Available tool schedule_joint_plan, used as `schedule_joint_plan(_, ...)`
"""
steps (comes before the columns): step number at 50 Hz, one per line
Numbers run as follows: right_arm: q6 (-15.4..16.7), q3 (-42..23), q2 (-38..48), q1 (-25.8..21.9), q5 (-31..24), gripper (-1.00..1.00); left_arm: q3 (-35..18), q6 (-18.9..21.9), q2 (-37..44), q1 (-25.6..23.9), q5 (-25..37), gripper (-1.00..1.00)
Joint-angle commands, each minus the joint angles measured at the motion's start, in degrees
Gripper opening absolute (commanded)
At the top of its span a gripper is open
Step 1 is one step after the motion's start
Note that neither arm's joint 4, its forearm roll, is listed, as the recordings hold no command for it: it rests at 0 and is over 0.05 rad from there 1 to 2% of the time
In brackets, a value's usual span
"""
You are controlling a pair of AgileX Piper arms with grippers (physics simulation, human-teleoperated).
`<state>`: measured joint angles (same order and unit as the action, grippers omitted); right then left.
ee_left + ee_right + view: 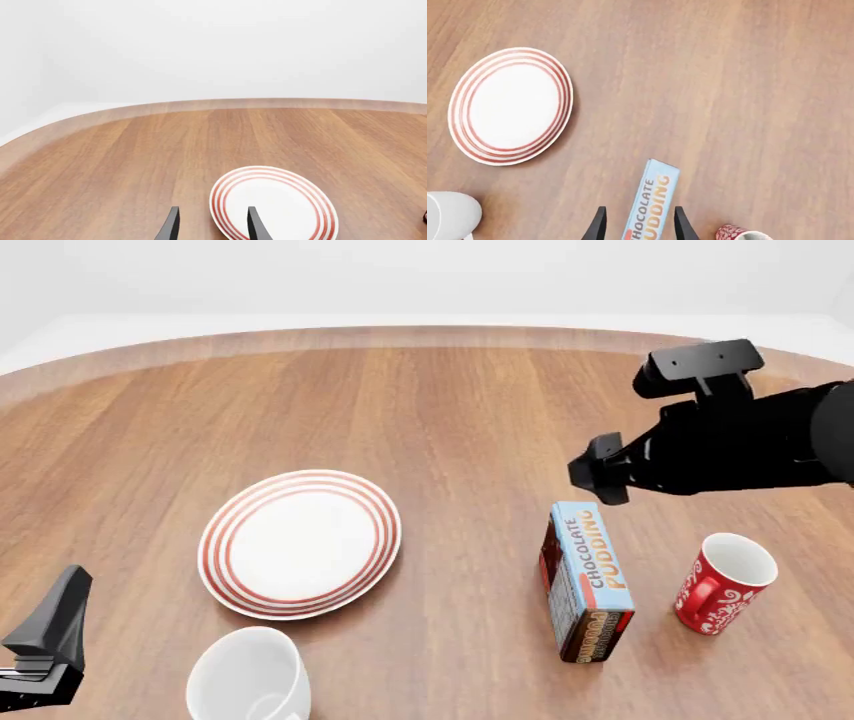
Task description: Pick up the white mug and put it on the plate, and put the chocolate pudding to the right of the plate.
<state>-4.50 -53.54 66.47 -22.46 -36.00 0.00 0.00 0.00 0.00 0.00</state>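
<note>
The white mug (248, 676) sits untouched just before the plate (300, 543), and with the right gripper's (638, 226) jaws spread empty above the chocolate pudding (589, 583), a skewed descent could topple the carton into the red mug (722, 583) beside it.

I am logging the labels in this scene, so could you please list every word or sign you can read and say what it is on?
"CHOCOLATE PUDDING": on the light blue top face of the pudding carton, also partly seen in the right wrist view.
Print on the carton's dark end: too small to read.
Red mug: white swirl pattern only, no words.
White mug and plate: no text.
</note>
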Motion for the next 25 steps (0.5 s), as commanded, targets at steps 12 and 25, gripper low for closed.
schedule_joint_plan(12, 0.1, 2.5, 2.1, 2.4, 0.6, 1.00, 0.0, 0.0, 0.0, 0.0, 0.0, 1.00)
schedule_joint_plan(25, -0.4, 3.5, 3.8, 2.4, 1.8, 1.00, 0.0, 0.0, 0.0, 0.0, 0.0, 1.00)
